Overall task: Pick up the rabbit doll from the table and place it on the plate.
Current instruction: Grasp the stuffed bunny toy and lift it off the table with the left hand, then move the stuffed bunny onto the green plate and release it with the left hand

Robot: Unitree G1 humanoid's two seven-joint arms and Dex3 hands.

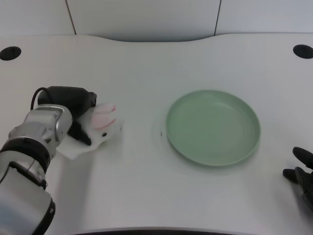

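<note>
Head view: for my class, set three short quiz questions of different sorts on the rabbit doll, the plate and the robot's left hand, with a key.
1. True or false: the rabbit doll lies on the plate.
2. Which holds the doll? A) the left hand B) the right hand C) neither
3. Fill in: the plate's colour is ____.

Key: 1. False, the doll sits on the table, left of the plate. 2. A. 3. Green.
</note>
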